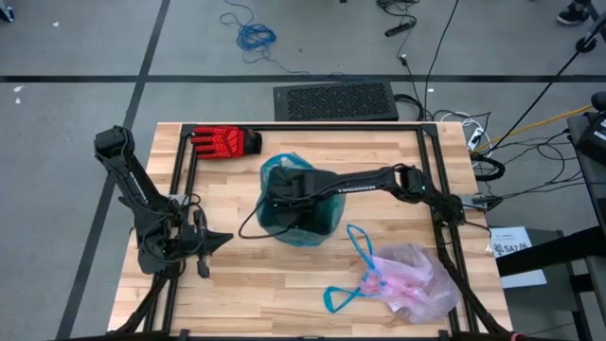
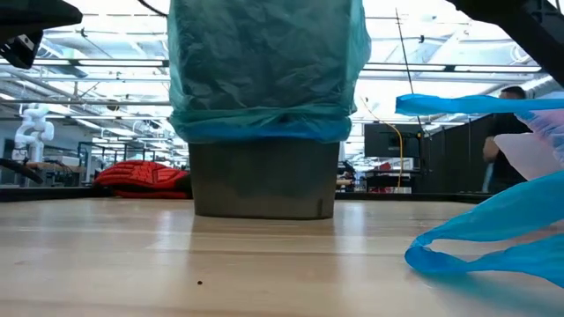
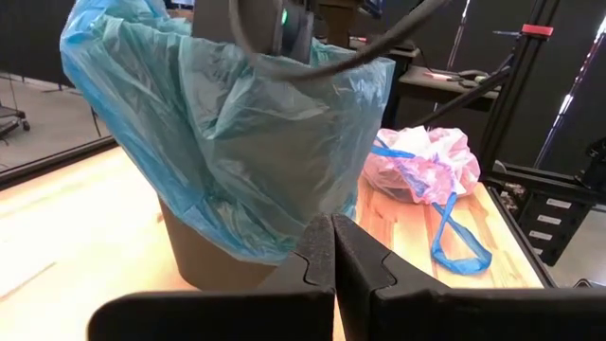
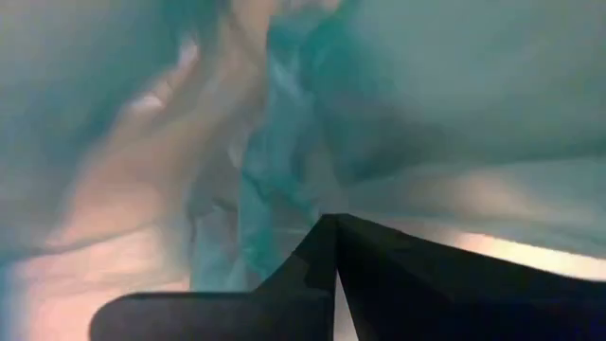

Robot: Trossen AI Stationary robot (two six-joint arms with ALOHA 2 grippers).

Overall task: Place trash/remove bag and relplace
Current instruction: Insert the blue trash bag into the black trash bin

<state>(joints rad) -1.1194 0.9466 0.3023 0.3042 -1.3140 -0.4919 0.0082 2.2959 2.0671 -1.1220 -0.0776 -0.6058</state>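
Right end effector (image 4: 333, 248): reaches down into the mouth of the bin, fingers pressed together, with only folds of teal-green plastic around them; whether any plastic is pinched between them cannot be told.
Right arm (image 1: 365, 183): stretches from the worktop's right side across to the bin at the middle.
Teal-green bag (image 1: 299, 201): lines the bin, its top folded down over the rim and bunched on the outside.
Bin (image 2: 263, 180): a dark container standing upright near the middle of the worktop.
Left end effector (image 3: 333, 258): fingers fully together, holding nothing, parked well above the left side of the worktop and facing the bin.
Pink-white bag (image 1: 415, 281): lies crumpled on the worktop near the front right corner, well apart from the bin, with its blue drawstring loops (image 1: 347, 284) spread toward the bin side.
Trash: none can be made out.
Red glove (image 1: 225, 141): lies flat near the back left of the worktop.
Worktop (image 1: 246, 275): light wooden planks.
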